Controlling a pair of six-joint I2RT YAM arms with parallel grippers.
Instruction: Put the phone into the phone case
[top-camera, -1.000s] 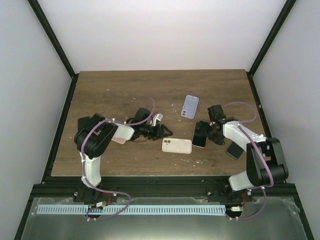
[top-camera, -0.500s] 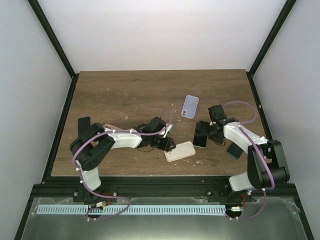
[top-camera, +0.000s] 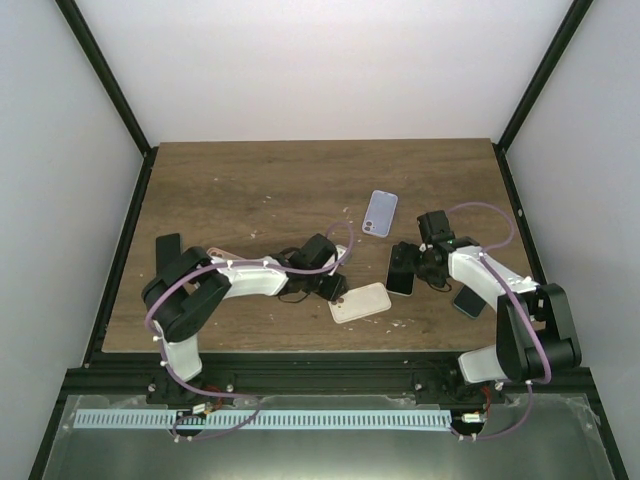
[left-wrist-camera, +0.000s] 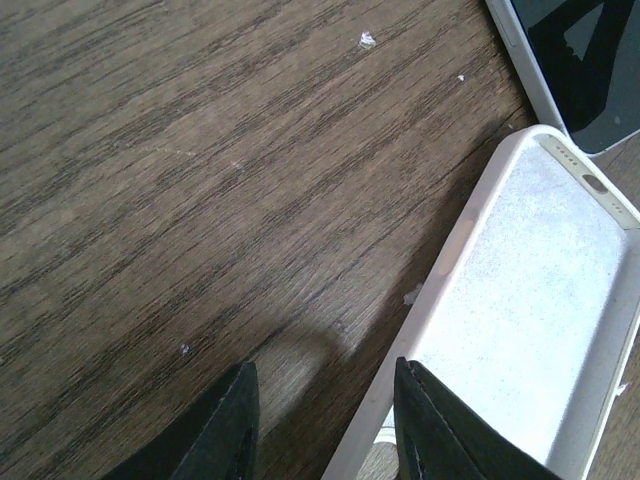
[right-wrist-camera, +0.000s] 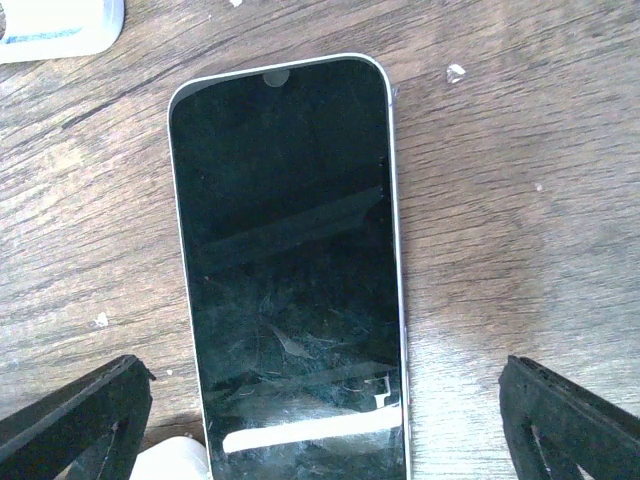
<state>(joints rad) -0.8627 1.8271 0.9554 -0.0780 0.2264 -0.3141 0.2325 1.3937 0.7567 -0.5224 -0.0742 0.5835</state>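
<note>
Top external view: where's the phone (top-camera: 400, 280)?
— Right of centre, flat on the table (top-camera: 250, 180), screen up. Right gripper (right-wrist-camera: 322, 385) hangs over it, jaws wide on either side, not touching it.
— And the case (top-camera: 360, 302)?
— Lower centre, hollow side up, left of the phone. Left gripper (left-wrist-camera: 322, 380) straddles its side wall, jaws narrow, a gap showing.

The left arm (top-camera: 250, 277) and the right arm (top-camera: 475, 275) are built of white links joined by bulky black joints. A thin purple cable (top-camera: 480, 207) loops loosely along each. The left gripper (left-wrist-camera: 322, 368) has matte black, wedge-shaped fingers (left-wrist-camera: 225, 430).
</note>
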